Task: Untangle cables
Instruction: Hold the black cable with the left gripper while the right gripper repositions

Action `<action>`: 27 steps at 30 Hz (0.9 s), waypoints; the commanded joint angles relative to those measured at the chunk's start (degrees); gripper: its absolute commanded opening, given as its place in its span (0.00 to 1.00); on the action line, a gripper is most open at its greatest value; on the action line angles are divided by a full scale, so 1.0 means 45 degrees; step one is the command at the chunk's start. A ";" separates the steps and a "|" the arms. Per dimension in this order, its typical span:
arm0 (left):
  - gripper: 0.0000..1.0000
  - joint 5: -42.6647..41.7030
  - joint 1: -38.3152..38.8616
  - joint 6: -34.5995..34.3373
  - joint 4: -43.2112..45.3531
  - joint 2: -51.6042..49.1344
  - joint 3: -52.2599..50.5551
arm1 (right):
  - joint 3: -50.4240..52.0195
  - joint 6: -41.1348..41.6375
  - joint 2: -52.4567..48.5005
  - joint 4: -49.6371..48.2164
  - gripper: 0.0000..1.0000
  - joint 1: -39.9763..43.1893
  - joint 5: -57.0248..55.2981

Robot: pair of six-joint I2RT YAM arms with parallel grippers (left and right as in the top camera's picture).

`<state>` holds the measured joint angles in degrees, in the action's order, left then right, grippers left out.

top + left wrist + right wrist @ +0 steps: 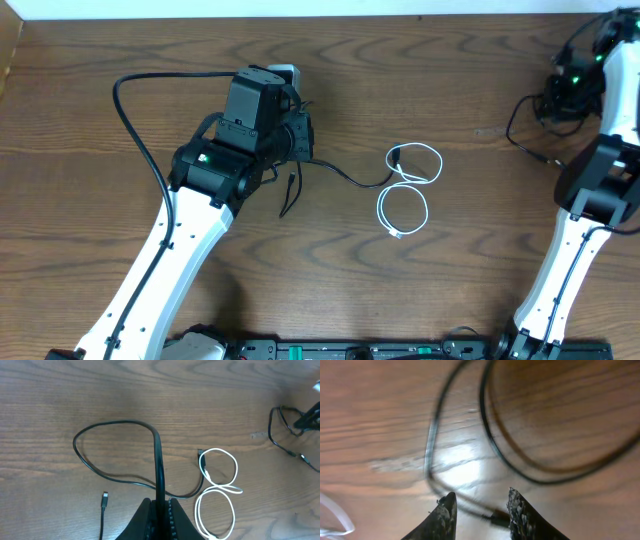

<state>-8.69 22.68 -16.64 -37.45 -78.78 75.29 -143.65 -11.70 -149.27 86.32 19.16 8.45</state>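
Note:
My left gripper (pixel 300 140) (pixel 161 506) is shut on the black cable (pixel 345 178) (pixel 115 422). The cable rises from between the fingers and loops over the table. One plug (pixel 104 499) lies loose at the left. Its other end (pixel 200 453) reaches the white cable (pixel 403 186) (pixel 218 488), which lies in a figure-eight of two loops at the table's middle. The black cable meets the white one near the waist of that figure-eight. My right gripper (pixel 558 98) (pixel 481 506) is far off at the right, low over the wood. It is open, with nothing held.
Another thin black cord (pixel 515 130) (pixel 272 430) (pixel 490 435) loops on the table by the right gripper, and its plug (pixel 499 520) lies below that gripper's fingertips. The left arm's thick black lead (pixel 135 120) arcs over the table's left side.

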 commanded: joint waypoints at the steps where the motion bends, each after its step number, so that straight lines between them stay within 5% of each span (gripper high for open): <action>1: 0.08 0.0029 0.0039 0.0121 0.0010 -0.0049 0.0073 | -0.0102 -0.0612 -0.0418 -0.0131 0.32 -0.0146 -0.1107; 12: 0.09 0.0073 0.0039 0.0121 0.0015 -0.0049 0.0073 | 0.0078 -0.2458 -0.0505 -0.0855 0.38 -0.0631 -0.0699; 27: 0.09 0.0078 0.0039 0.0126 0.0000 -0.0049 0.0073 | 0.0801 -0.2463 -0.0525 -0.2195 0.36 -0.0835 -0.1559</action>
<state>-8.67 22.68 -16.62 -37.45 -78.78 75.29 -140.88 -21.87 -151.41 76.90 15.25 2.52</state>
